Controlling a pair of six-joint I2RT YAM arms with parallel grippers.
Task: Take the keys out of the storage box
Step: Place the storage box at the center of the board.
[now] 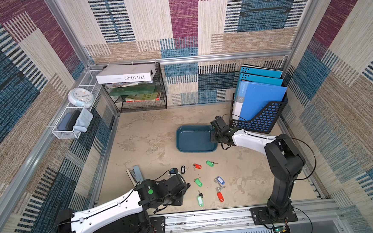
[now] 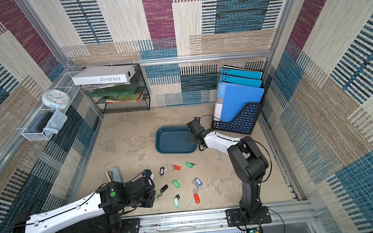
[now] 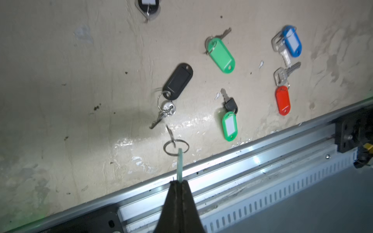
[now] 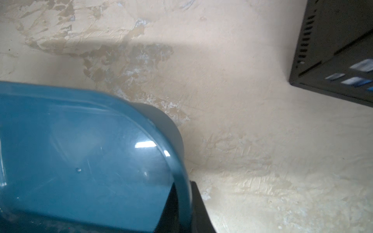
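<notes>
The left gripper (image 3: 178,182) is clenched on the end of a thin, pale teal plastic tag (image 3: 179,163), seen edge-on. A steel split ring (image 3: 176,147) with a small key hangs from the tag over the table. The right gripper (image 4: 182,188) is clamped on the rounded rim of the tray (image 1: 194,141), a shallow, glossy dark teal plastic dish, rectangular with soft corners. The tray sits mid-table, near a black perforated file holder (image 1: 259,120) packed with smooth blue folders (image 1: 259,97). The other keys (image 1: 198,182) lie scattered on the table in front of the tray, apart from it, between the two arms. They are small silver metal blades on rings with oblong plastic tags in green, red, blue and black, some with a white insert. The table (image 1: 151,134) is a matt beige surface, mottled and scuffed like rough plaster. At the back a black wire-mesh shelf (image 1: 140,104) holds books under a long white box (image 1: 126,74). A white wire basket (image 1: 67,131) on the side wall carries a round pale clock (image 1: 80,97) and a soft grey-blue cloth (image 1: 82,121). The walls (image 1: 183,15) are a woven, carpet-like patchwork of blue, maroon, cream and tan, framed by aluminium bars. A slotted aluminium rail (image 1: 209,218) runs along the front edge.
</notes>
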